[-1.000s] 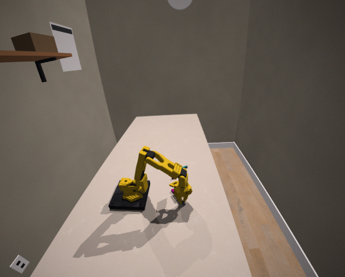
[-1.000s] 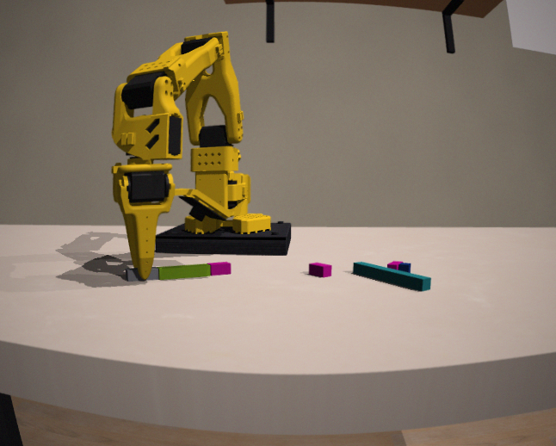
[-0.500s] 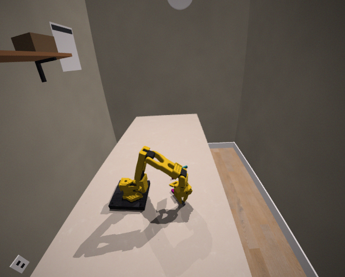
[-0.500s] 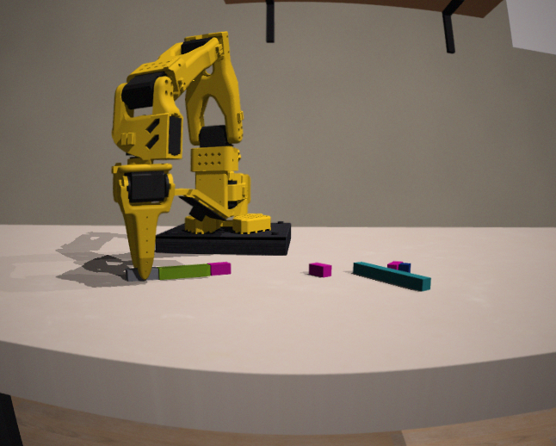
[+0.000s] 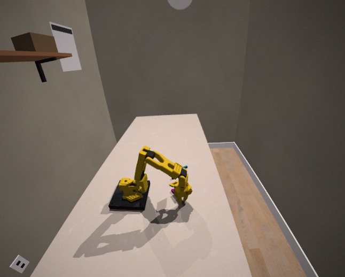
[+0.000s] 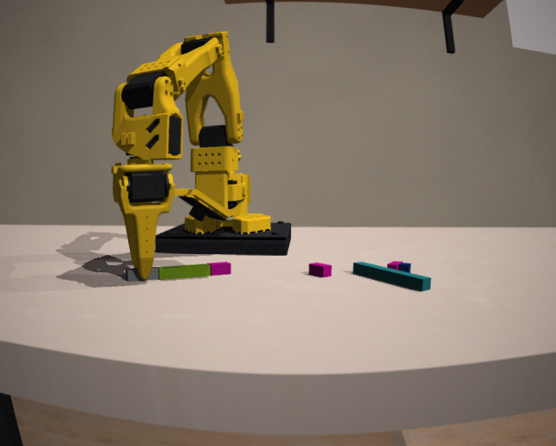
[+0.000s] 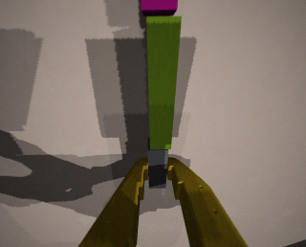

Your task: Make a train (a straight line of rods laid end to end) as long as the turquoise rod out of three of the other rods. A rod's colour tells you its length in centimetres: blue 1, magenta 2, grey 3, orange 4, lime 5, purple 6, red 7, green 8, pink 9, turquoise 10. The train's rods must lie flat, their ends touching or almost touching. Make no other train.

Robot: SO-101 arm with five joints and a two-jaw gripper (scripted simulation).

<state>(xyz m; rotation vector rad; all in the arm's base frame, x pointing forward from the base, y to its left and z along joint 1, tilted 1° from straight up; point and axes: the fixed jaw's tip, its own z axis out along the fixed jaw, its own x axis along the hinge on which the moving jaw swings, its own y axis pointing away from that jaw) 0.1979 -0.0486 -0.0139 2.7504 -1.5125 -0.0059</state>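
My gripper points straight down at the table and is shut on a grey rod, which lies flat on the table. The grey rod touches one end of a lime rod, and a magenta rod touches the lime rod's other end, all in one straight line. In the wrist view the lime rod runs away from my fingers to the magenta rod. The turquoise rod lies apart to the right.
A second magenta rod lies alone between the line and the turquoise rod. Another magenta rod and a blue rod sit just behind the turquoise rod. The arm's black base stands behind the line.
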